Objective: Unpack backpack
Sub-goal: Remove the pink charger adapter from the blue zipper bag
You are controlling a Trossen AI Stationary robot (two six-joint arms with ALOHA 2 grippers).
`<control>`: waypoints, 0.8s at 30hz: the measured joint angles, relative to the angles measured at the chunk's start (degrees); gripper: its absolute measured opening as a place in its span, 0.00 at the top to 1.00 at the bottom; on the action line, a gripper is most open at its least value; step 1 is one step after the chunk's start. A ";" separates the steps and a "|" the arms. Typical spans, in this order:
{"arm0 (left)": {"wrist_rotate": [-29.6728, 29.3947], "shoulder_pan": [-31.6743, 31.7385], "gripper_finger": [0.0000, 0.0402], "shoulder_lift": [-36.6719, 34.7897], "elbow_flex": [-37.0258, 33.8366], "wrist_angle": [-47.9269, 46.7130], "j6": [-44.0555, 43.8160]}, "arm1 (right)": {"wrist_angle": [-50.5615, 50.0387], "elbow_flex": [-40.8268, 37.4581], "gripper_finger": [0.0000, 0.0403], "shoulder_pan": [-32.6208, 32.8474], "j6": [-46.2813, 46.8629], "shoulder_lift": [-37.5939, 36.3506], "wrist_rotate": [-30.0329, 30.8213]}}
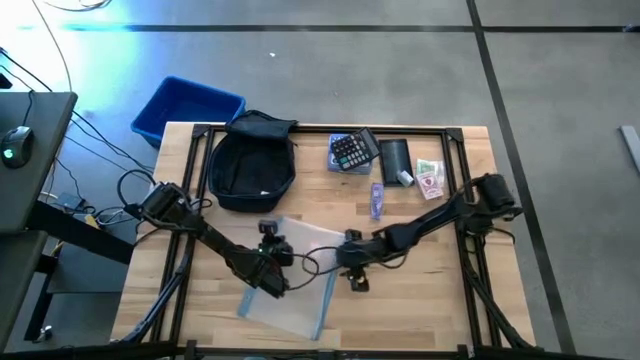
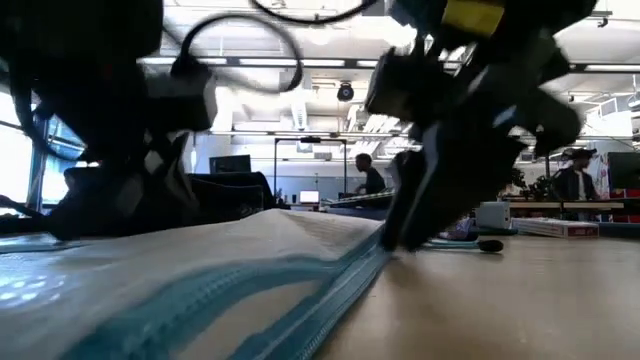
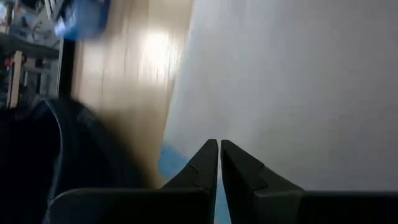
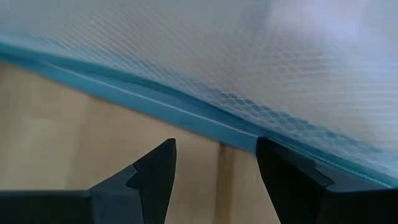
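The dark backpack (image 1: pixel 252 162) lies at the table's far left, resting on its back. Nearer the front lies a flat translucent pouch (image 1: pixel 300 300) with a blue zipper edge (image 4: pixel 186 115). My left gripper (image 1: pixel 272 283) is shut, its tips (image 3: pixel 219 144) over the pouch's pale face (image 3: pixel 298 81) close to a blue edge. My right gripper (image 1: pixel 357 283) is open and points down at the pouch's right side. In its wrist view the two fingers (image 4: pixel 214 144) stand over bare wood just short of the zipper edge. My left gripper has its shut fingertips right at the pouch's top face, near the blue edge (image 3: pixel 171 163); I cannot tell whether they touch or pinch it. My right gripper comes down slanting at the zipper edge (image 2: pixel 390 240); whether a finger touches it cannot be told.
A blue bin (image 1: pixel 187 105) stands beyond the table's far left corner. Along the far edge lie a calculator (image 1: pixel 352 150), a flat black pouch (image 1: pixel 395 158), banknotes (image 1: pixel 430 180) and a small purple item (image 1: pixel 377 198). Bare wood shows at the front right.
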 joint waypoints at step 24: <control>10.68 6.01 1.00 0.15 -8.75 31.87 18.04 | -3.18 6.20 0.48 -3.08 4.05 3.46 14.17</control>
